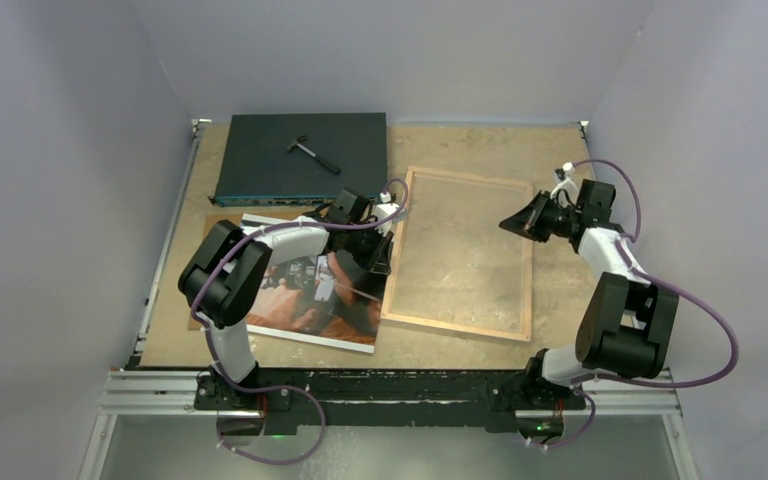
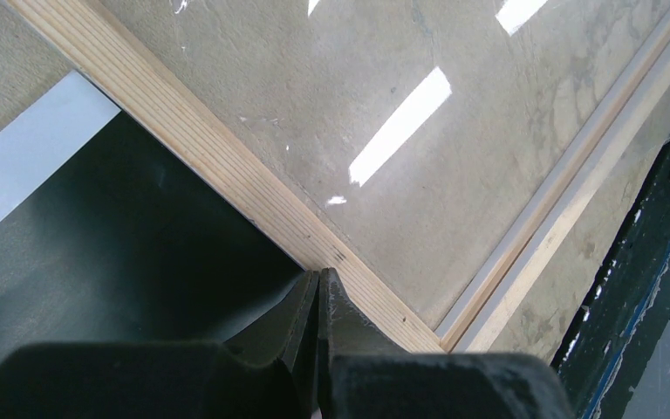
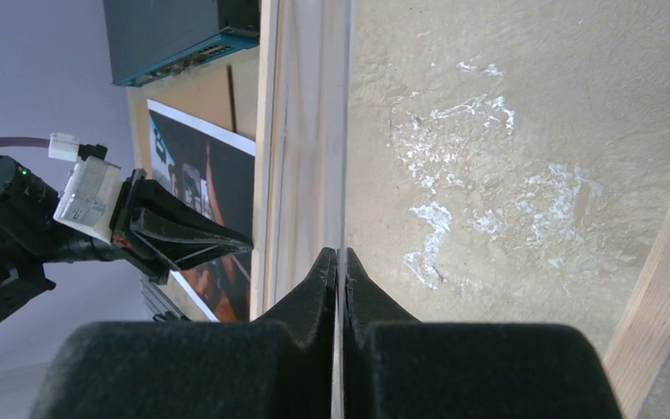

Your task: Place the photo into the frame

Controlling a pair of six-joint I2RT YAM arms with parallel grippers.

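Observation:
The photo [image 1: 310,300] lies image-up at the left of the table, dark and reddish-orange with a white border. Its right edge meets the frame's left rail. The frame [image 1: 455,327] lies flat at centre right with its wood rim up. My left gripper [image 1: 378,262] is shut, its tips [image 2: 318,272] at the outer edge of the wood rail [image 2: 183,131], over the photo's dark surface [image 2: 140,227]. My right gripper [image 1: 503,225] hovers over the frame's right half. It is shut [image 3: 338,251] and holds the edge of a clear sheet. It points toward the left rail [image 3: 301,131].
A dark flat box [image 1: 300,158] with a small hammer [image 1: 312,153] on it sits at the back left. A brown backing board [image 1: 222,225] pokes out from under the photo. Grey walls close in the table on three sides.

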